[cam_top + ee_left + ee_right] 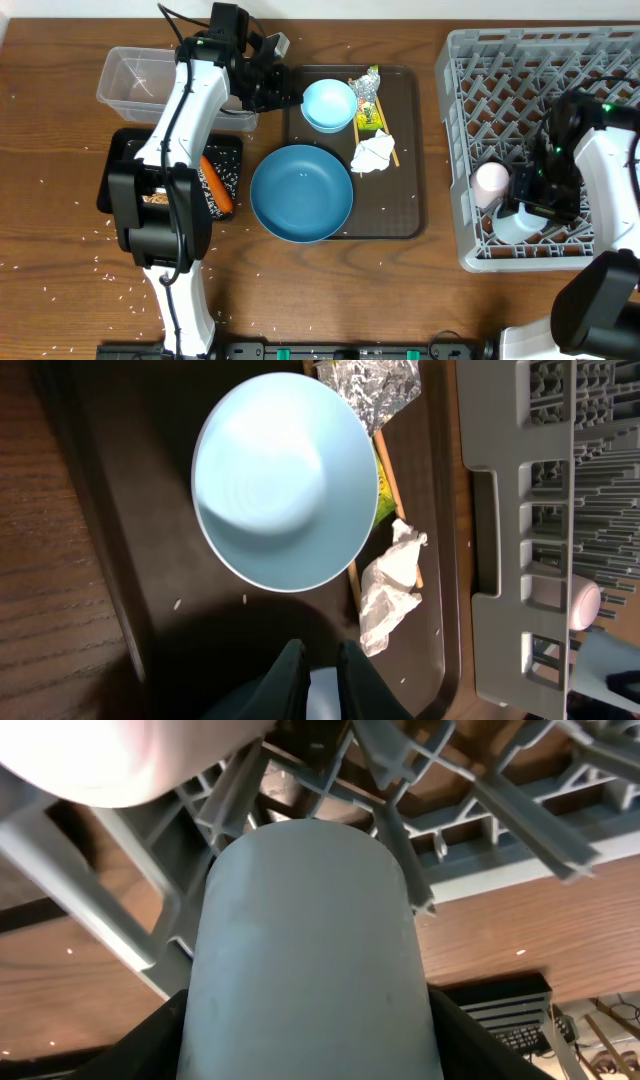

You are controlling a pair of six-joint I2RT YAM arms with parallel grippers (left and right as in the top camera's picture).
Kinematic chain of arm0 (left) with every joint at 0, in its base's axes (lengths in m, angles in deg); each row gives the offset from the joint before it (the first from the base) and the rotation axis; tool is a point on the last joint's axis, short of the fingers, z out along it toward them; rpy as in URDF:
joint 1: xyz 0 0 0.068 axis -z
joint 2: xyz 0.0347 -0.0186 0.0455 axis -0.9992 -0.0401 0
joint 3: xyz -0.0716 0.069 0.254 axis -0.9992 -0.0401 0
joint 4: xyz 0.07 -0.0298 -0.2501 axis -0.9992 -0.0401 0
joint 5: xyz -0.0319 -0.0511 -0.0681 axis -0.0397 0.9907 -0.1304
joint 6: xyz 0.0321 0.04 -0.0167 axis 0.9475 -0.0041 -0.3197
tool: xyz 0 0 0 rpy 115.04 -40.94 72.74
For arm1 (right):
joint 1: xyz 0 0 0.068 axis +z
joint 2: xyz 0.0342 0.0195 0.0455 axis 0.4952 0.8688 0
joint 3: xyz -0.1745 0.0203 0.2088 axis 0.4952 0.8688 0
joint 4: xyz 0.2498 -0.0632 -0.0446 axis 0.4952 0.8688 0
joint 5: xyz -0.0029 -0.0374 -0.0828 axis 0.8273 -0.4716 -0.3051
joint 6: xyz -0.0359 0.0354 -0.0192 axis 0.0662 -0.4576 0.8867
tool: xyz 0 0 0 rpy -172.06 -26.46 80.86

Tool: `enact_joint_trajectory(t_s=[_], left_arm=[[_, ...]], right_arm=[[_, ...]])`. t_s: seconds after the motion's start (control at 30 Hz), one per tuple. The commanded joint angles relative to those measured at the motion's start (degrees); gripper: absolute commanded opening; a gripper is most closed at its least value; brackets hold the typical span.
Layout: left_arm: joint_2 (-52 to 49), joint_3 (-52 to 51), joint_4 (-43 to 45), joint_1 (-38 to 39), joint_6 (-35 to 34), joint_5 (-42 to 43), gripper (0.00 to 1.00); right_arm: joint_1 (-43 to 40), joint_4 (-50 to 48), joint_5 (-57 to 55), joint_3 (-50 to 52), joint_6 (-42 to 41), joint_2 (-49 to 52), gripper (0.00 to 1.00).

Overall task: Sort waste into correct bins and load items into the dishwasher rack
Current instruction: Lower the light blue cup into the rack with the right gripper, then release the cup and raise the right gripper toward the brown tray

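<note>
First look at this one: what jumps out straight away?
The large blue bowl dominates the brown tray at centre, with a small light-blue bowl just beyond it. At right, the grey dishwasher rack holds a pink cup, and the right gripper grips a light-blue cup inside it.

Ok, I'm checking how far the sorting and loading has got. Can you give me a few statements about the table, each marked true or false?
1. The crumpled tissue lies on the brown tray. True.
2. The carrot lies on the brown tray. False: it lies in the black tray.
3. The pink cup sits in the dishwasher rack. True.
4. The large blue bowl is loaded in the rack. False: it sits on the brown tray.
5. The right gripper is empty. False: it is closed on the light-blue cup, down in the rack.
</note>
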Motion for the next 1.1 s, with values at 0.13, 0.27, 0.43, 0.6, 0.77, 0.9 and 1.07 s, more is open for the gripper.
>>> enact_joint_trajectory(t_s=[0.13, 0.27, 0.43, 0.6, 0.77, 0.9, 1.07], left_arm=[[0.17, 0.09, -0.24, 0.0, 0.61, -0.72, 0.13], [0.17, 0.09, -0.26, 0.0, 0.61, -0.72, 0.13], [0.17, 0.09, -0.26, 0.0, 0.61, -0.72, 0.13], [0.17, 0.09, -0.66, 0.0, 0.61, -0.7, 0.13], [0.17, 0.09, -0.94, 0.0, 0.61, -0.7, 0.13], [0.17, 0.09, -1.38, 0.0, 0.61, -0.7, 0.13], [0.17, 0.09, -2.67, 0.0, 0.61, -1.11, 0.17]], right_arm=[[-0.24, -2.86, -0.59, 2.8, 0.55, 0.09, 0.56], [-0.02, -4.04, -0.13, 2.78, 0.55, 0.09, 0.87], [0.09, -7.02, 3.78, 2.78, 0.59, 0.09, 0.94], [0.2, -8.94, 7.02, 2.47, 1.07, 0.07, 0.97], [1.05, -8.96, 11.72, -0.74, 3.61, 0.07, 0.99], [3.28, -7.91, 11.63, -6.84, 4.28, -0.07, 0.99], [7.56, -7.98, 11.67, -16.39, 5.18, -0.26, 0.99]])
